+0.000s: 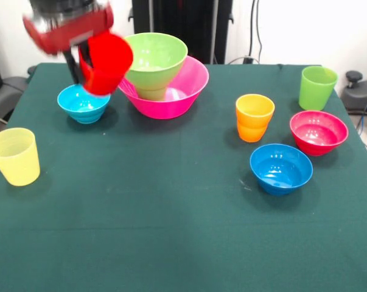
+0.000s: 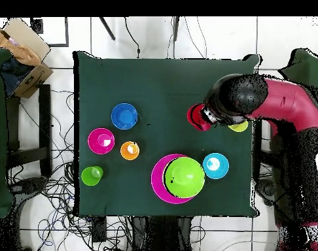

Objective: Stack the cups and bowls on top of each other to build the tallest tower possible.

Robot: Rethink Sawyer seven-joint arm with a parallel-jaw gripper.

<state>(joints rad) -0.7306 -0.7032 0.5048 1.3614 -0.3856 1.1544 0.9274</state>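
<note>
My gripper (image 1: 86,66) is shut on the red cup (image 1: 107,62) and holds it tilted in the air, in front of the light blue bowl (image 1: 83,103) and left of the stack. In the stack, the lime green bowl (image 1: 154,58) sits on a small green cup (image 1: 151,92) inside the large pink bowl (image 1: 186,85). The pale yellow cup (image 1: 14,156) stands at the front left. The orange cup (image 1: 254,117), taller lime green cup (image 1: 318,87), magenta bowl (image 1: 318,132) and darker blue bowl (image 1: 281,168) stand at the right. In the overhead view the red cup (image 2: 197,116) shows beside the gripper (image 2: 207,116).
The dark green table (image 1: 171,243) carries everything. In the overhead view the arm (image 2: 279,108) reaches in from the right and partly covers the yellow cup (image 2: 239,126). A cardboard box (image 2: 21,52) and cables lie on the floor beside the table.
</note>
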